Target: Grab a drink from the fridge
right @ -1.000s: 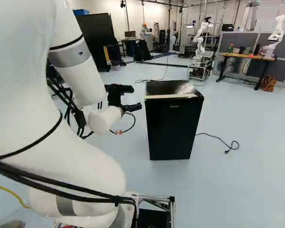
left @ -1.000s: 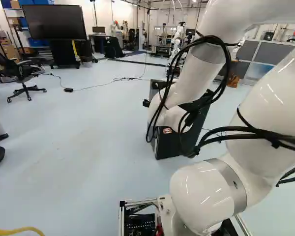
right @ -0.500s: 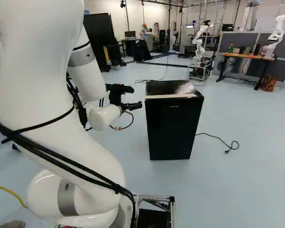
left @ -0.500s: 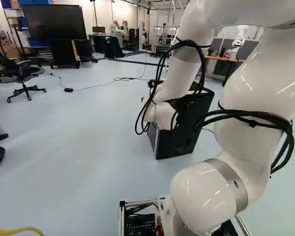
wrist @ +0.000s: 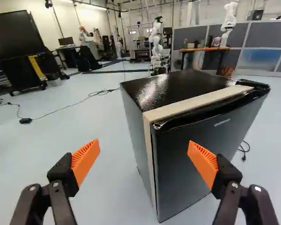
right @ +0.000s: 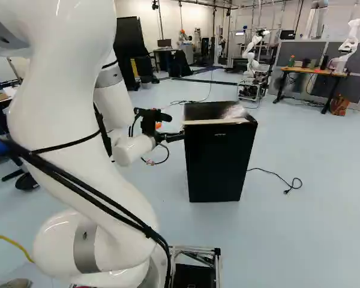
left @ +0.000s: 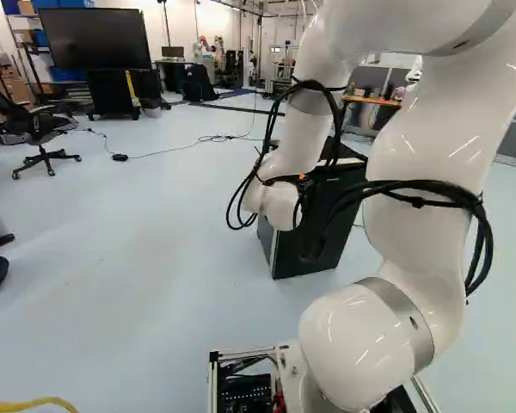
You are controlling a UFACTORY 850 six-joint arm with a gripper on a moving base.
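Wrist view has the gripper (wrist: 144, 143), jaws wide and empty, up at the fridge (wrist: 178, 89), its door (wrist: 178, 168) apparently closed, so opening it and grabbing a drink both lie ahead!

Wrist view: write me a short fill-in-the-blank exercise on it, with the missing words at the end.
The black two-fingered end effector has pads coloured ____.
Its fingers stand ____ (open or shut).
The door of the boxy black fridge is ____ (open or closed).
The fridge stands directly on the pale, smooth ____.

Missing words: orange; open; closed; floor.
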